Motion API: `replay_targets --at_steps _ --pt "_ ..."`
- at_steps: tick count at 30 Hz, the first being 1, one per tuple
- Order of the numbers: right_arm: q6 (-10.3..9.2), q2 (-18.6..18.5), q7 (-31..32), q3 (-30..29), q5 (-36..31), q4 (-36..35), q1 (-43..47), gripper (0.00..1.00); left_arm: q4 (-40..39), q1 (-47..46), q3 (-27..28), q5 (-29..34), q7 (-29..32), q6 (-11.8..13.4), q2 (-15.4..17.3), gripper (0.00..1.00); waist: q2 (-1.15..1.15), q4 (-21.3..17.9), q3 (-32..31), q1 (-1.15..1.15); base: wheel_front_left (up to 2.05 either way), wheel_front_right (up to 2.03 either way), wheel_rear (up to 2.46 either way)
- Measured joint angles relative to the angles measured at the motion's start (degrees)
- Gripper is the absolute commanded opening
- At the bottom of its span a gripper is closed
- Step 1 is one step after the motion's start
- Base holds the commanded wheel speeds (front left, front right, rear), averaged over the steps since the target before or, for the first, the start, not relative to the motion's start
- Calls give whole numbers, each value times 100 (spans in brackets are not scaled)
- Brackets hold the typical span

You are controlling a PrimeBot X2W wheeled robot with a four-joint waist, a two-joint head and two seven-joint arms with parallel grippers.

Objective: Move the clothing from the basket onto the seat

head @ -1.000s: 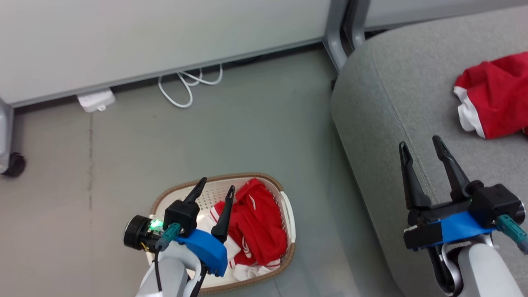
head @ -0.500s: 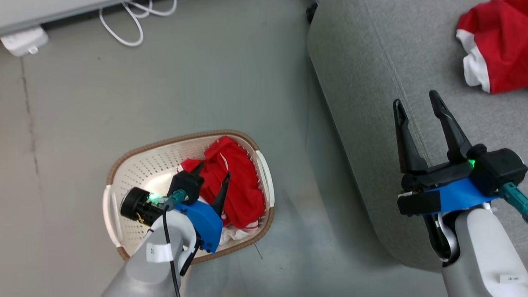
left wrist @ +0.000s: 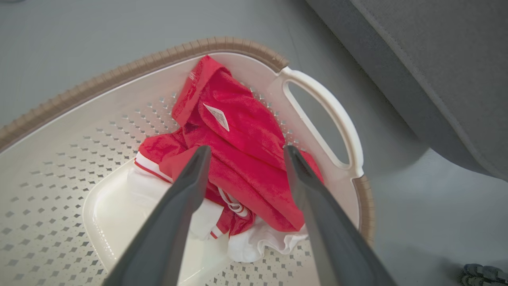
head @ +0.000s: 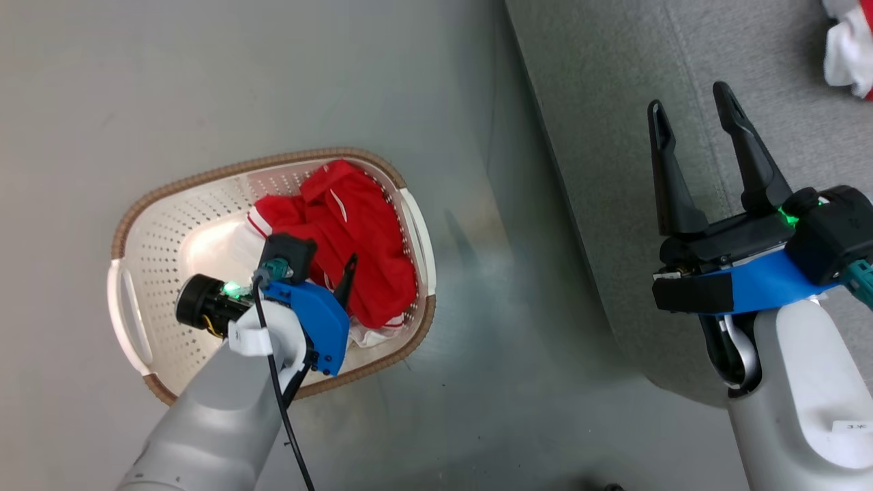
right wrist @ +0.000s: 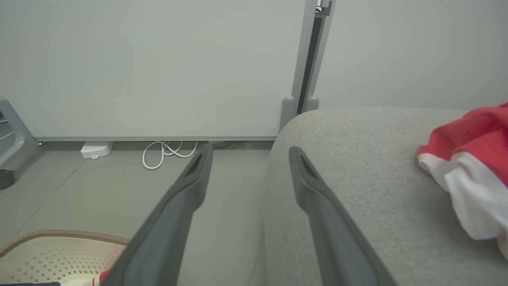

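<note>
left gripper (left wrist: 247,149): fingers apart, above red clothing (left wrist: 246,131) in basket (left wrist: 119,75) | right gripper (head: 689,97): fingers apart, empty, over seat (head: 614,102) | 1 garment (right wrist: 472,135) on seat

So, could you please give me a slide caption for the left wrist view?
Open left gripper poised over the red fabric garment in the cream perforated plastic basket.

One garment (head: 361,245) in the basket (head: 158,235) on the floor (head: 204,82) left of the seat (head: 614,136), second garment (head: 846,58) on it
</note>
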Motion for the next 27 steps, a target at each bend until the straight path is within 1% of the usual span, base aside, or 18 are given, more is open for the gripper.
replay_targets --at_steps 10,17,23,27 --pt "0 -14 0 63 -4 -142 -280 100 247 -433 -355 -836 720 0 109 100 0 -41 682 0 0 0 0" --pt "0 -74 0 113 -38 -247 -477 100 108 -567 -419 -1733 1279 0 137 100 0 -43 1113 0 0 0 0" --pt "0 -120 0 126 -64 -314 -583 100 -111 -700 -539 -2260 1482 0 198 100 0 -27 1368 0 0 0 0" --pt "0 -129 0 144 -66 -358 -605 100 -169 -818 -681 -2495 1499 0 246 100 0 -38 1526 -1 0 0 0"
